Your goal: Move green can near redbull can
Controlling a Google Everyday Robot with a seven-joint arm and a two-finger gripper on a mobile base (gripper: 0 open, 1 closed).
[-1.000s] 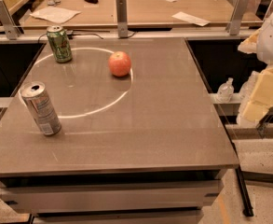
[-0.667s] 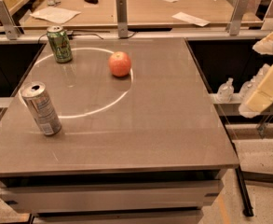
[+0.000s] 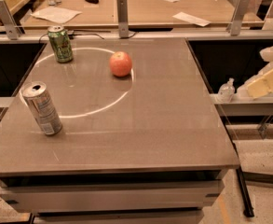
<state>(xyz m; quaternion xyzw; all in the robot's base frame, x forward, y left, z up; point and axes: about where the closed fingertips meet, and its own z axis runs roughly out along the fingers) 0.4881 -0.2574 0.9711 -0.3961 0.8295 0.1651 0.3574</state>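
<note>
My pincer (image 3: pixel 268 82) hangs off the right side of the grey table (image 3: pixel 173 125), out past its edge and above the lower ledge there. It touches nothing and holds nothing that I can see. Its pale, cream-coloured body shows at the margin of the view, and it is wide open.

The short green drink can with the silver top (image 3: pixel 60 44) stands at the far left corner of the table, right across the surface from me. It is upright, with its long axis vertical, so I judge a level approach from the side at mid-body would suit it. The round red-orange apple (image 3: pixel 120 63) sits near the line between my pincer and that can. It stands clear of the can on its right, so I would have to pass over or behind it to avoid knocking it.

The tall slim silver-grey can with faint blue and red print (image 3: pixel 42 108) stands near the left edge, closer to the front than the green can. The two are well apart, with bare table between them. Nothing of the task is done yet: I judge the whole reach across the table comes first, then a short carry towards the front.
</note>
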